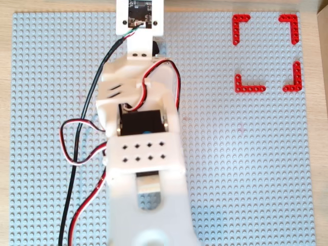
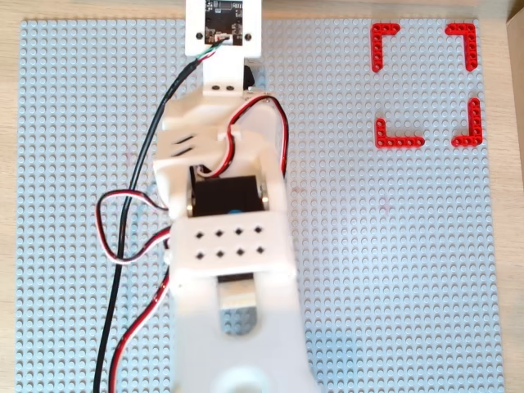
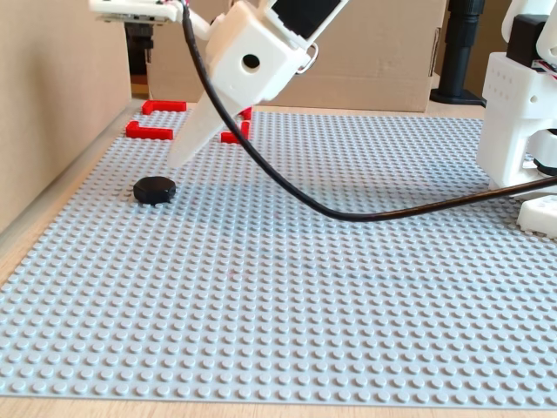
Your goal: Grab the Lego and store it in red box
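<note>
In the fixed view the Lego (image 3: 155,189), a small black hexagonal piece, lies flat on the grey studded baseplate (image 3: 287,287) at the left. My gripper (image 3: 178,157) points down at a slant, its white tip just right of and behind the Lego, a little above it. Only one white wedge shows, so I cannot tell how the jaws stand. The red box (image 3: 150,132) lies further back. In both overhead views it is at the top right (image 1: 266,51) (image 2: 426,82). There my arm hides the fingertips; only a dark sliver (image 1: 156,49) (image 2: 249,79) shows beside the wrist.
The white arm (image 1: 143,154) runs up the middle of both overhead views, with black and red cables (image 1: 77,154) looping on its left. The arm's base (image 3: 522,131) stands at the right of the fixed view. Cardboard walls (image 3: 52,104) border the plate.
</note>
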{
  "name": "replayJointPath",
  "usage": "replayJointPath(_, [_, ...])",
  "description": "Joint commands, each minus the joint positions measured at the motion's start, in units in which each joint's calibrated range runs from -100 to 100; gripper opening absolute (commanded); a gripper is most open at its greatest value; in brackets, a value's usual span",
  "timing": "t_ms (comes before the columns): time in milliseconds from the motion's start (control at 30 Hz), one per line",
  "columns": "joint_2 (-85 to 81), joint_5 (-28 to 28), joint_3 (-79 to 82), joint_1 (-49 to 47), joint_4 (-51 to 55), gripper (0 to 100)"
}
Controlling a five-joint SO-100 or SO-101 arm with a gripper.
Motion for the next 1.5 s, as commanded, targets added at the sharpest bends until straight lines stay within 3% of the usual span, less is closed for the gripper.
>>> replayJointPath(0, [2.86, -0.26, -5.39, 0.42, -0.28, 15])
replayJointPath(533, [13.96, -0.78, -15.12, 3.1, -0.1, 15])
replayJointPath(767, [14.3, -0.72, -17.48, 3.03, 4.55, 14])
replayJointPath(900, [14.3, -0.72, -17.57, 3.03, 5.34, 9])
replayJointPath(1467, [9.13, -0.72, -17.39, 1.24, 10.16, 12])
